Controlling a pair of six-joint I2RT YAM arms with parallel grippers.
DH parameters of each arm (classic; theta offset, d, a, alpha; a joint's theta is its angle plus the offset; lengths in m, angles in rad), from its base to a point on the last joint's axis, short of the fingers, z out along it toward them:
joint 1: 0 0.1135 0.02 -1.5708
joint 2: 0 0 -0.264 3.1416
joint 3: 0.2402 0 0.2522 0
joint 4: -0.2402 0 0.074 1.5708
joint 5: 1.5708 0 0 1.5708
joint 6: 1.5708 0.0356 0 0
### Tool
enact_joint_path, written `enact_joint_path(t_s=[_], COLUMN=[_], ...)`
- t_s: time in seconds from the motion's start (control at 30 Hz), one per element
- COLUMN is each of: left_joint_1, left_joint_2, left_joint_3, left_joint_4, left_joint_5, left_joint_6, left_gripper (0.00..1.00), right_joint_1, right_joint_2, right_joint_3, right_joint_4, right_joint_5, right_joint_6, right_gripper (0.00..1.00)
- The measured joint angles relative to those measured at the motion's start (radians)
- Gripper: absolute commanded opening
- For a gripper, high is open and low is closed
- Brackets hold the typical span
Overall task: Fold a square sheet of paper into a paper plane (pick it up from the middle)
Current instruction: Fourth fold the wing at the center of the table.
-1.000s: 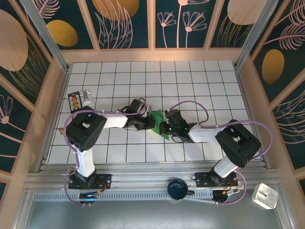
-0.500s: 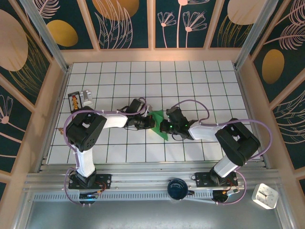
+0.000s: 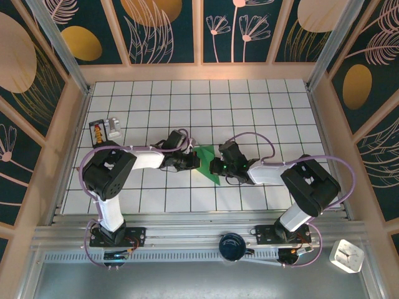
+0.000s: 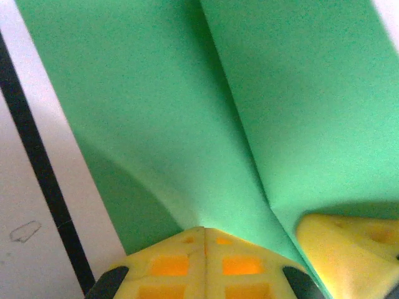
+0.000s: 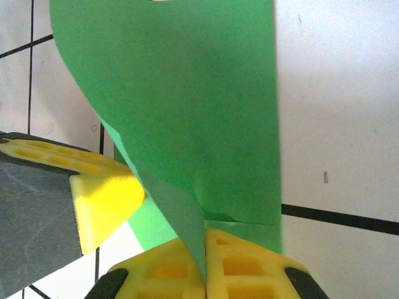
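The square sheet of paper (image 3: 208, 163), seen from above, lies mid-table between the two arms, on a white tiled table (image 3: 249, 112) with dark grid lines. Around it stand dark walls (image 3: 165, 28) painted with pale leaves and flowers. The paper is plain green and folded into a narrow wedge. Its long axis runs from the far side towards the near edge, leaning right, and the tip points nearer. The left gripper (image 3: 196, 161) and the right gripper (image 3: 214, 167) meet at it from either side.

From the left wrist, the green sheet shows a crease running down from the top edge. The left gripper's yellow fingers (image 4: 168, 265) are pressed together on the paper.

From the right wrist, the sheet stands up off the tiles. The right gripper's fingers (image 5: 240, 265) pinch a curling green flap in their seam.
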Motion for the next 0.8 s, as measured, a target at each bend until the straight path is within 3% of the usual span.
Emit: enact_joint_path(t_s=[0.8], left_joint_1=[0.0], left_joint_2=[0.011], left_joint_3=[0.012], left_joint_4=[0.0], left_joint_5=[0.006], left_joint_6=[0.0], left_gripper=[0.0], right_joint_1=[0.123], right_joint_2=[-0.024], right_joint_3=[-0.009], right_joint_4=[-0.002], right_joint_5=[0.218], right_joint_6=[-0.234], right_gripper=[0.18])
